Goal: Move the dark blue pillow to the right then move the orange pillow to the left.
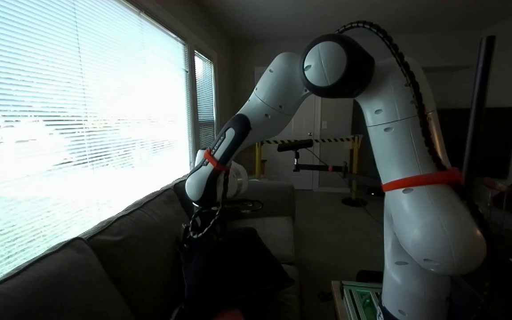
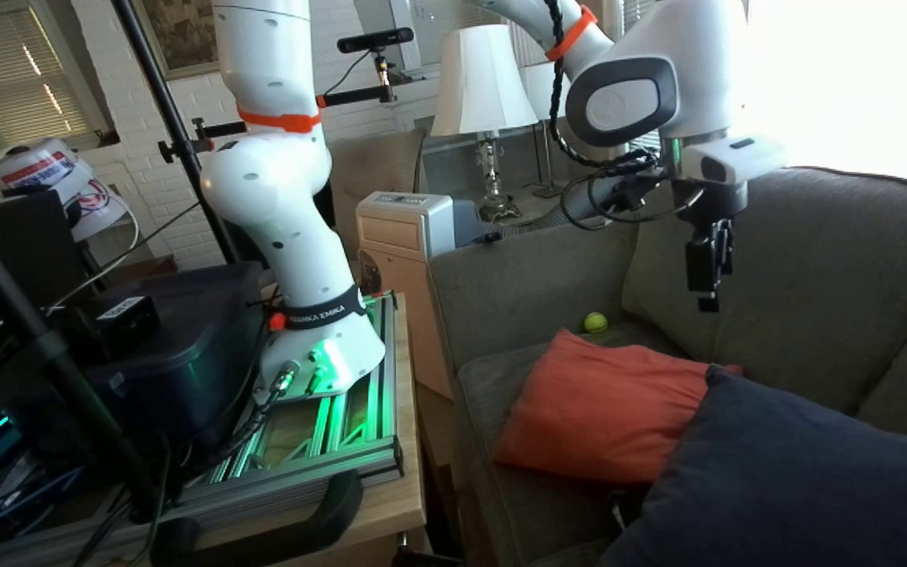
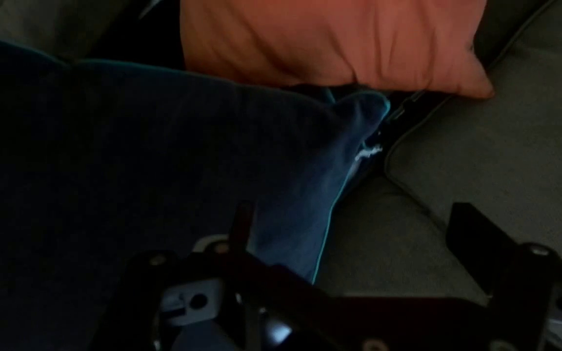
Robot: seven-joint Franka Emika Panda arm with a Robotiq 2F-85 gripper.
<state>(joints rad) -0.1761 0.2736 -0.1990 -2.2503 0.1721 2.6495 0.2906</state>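
The dark blue pillow looks nearly black on the sofa in an exterior view. It also lies in the foreground of an exterior view and fills the left of the wrist view, with light blue piping. The orange pillow lies beside it, partly hidden by it. The orange pillow also shows at the top of the wrist view. My gripper hangs near the sofa back. In the wrist view, the gripper is open and empty, one finger over the dark blue pillow, the other over the sofa.
The grey sofa has its back cushions along the window side. A yellow-green ball lies on the seat near the armrest. The robot base stands on a wooden table beside the sofa. A lamp stands behind.
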